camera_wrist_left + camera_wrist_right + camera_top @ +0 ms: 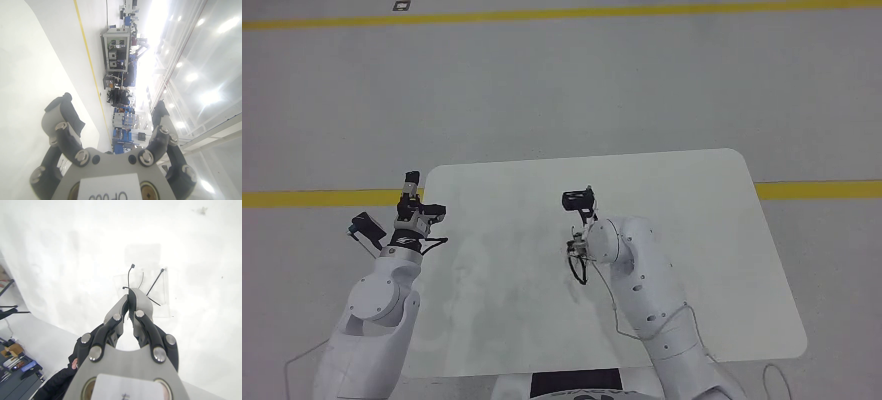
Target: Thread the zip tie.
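Zip ties are counted in the right wrist view, and two black ones are seen for sure. One black zip tie (129, 275) is pinched by the right gripper (129, 293), whose two fingers are pressed together on it. Its strap sticks out past the fingertips, and its small square head is seen at the far end, bent a little to one side. A short bit of the same strap is also seen lower down between the fingers.

One second black zip tie (155, 282) is laid on one clear tray (166, 308), just past the fingertips, with its head near a far corner of the tray. One thin grey strip (141, 279) is seen between the two black ties, and it cannot be told if it is a third zip tie. One short black piece (154, 301) is seen on the tray beside the fingertips, and it cannot be told which tie it belongs to.

The tray is set on one white table (692, 250). In the top view, the right gripper is held over the middle of the table. The left gripper (414, 205) is held at the table's left edge, well apart from the right one. In the left wrist view its two fingers (62, 106) are spread wide, and nothing is held between them.
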Controlling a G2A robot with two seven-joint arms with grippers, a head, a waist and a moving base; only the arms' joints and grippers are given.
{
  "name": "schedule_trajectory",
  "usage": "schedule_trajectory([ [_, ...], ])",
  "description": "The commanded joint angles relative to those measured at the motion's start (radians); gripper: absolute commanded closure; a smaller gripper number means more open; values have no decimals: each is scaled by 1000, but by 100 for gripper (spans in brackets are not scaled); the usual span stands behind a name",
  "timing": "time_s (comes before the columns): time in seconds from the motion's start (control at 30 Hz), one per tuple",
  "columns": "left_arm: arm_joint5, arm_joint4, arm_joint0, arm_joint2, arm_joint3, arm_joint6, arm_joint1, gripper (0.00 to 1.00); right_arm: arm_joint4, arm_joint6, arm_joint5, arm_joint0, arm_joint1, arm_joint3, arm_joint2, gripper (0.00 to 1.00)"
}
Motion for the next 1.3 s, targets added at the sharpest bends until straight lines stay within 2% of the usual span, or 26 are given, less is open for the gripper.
schedule_trajectory([
  [0.0, 0, 0, 0, 0, 0, 0, 0, 0, 52, -22, -32, -20, 4, -28, 17, 100],
  [0.23, 0, 0, 0, 0, 0, 0, 0, 0, 214, -84, -131, -62, 17, -72, 55, 100],
  [0.6, 0, 0, 0, 0, 0, 0, 0, 0, 214, -84, -131, -62, 17, -72, 55, 100],
  [0.83, 0, 0, 0, 0, 0, 0, 0, 0, 376, -230, -177, -117, 27, -81, 82, 100],
  [1.07, 0, 0, 0, 0, 0, 0, 0, 0, 571, -328, -271, -158, 39, -80, 94, 100],
  [1.27, 0, 0, 0, 0, 0, 0, 0, 0, 664, -480, -285, -193, 46, -88, 91, 100],
])
